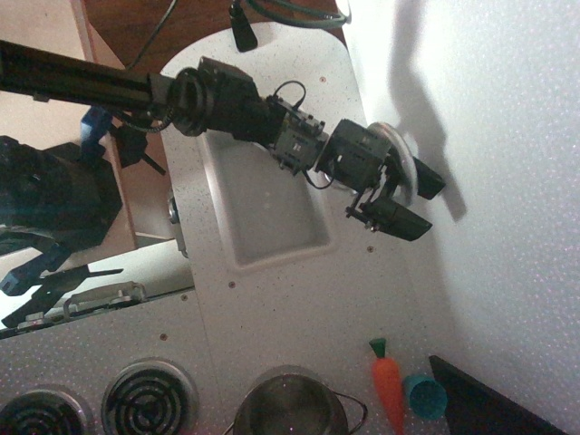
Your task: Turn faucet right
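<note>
The faucet (400, 152) is a small silvery-white arched spout at the back rim of the sink (237, 190), close to the white wall. My black gripper (419, 205) reaches across the sink from the left. Its two fingers stand apart, one finger (428, 181) on the wall side of the spout and the other (397, 220) below it. The spout's arc runs between the fingers and lies against them. The gripper body hides the faucet's base.
The white wall (507, 181) stands right behind the gripper. A steel pot (290, 410) sits at the bottom edge. An orange toy carrot (388, 385) and a teal cup (424, 396) lie at the lower right. Stove burners (148, 399) show at the lower left.
</note>
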Robot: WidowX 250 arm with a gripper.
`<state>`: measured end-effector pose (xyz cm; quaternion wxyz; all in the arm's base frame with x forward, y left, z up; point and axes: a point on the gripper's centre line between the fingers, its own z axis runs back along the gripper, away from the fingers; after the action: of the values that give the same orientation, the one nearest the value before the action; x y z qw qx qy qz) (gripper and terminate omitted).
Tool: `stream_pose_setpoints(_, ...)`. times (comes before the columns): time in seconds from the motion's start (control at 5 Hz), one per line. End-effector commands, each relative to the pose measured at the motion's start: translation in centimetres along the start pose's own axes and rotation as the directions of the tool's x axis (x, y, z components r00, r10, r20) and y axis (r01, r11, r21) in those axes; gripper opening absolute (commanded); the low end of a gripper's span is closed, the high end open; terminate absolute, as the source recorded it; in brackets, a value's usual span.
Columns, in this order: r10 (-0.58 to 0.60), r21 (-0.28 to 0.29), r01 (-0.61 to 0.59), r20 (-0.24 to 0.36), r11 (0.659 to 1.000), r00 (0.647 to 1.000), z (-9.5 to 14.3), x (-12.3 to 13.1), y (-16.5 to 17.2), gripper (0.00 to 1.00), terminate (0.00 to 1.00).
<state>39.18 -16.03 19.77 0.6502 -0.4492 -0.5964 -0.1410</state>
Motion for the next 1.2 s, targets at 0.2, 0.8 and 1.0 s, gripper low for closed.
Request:
stream_pose_setpoints(0.2, -0.043, -0.015, 0.044, 0.035, 0.999, 0.998, -0.24, 1.71, -0.30, 1.00, 0.00)
stream_pose_setpoints(0.8, -0.043, -0.015, 0.044, 0.035, 0.999, 0.998, -0.24, 1.71, -0.30, 1.00, 0.00)
stream_pose_setpoints(1.0, -0.043, -0.015, 0.044, 0.035, 0.999, 0.998, -0.24, 1.71, -0.30, 1.00, 0.00)
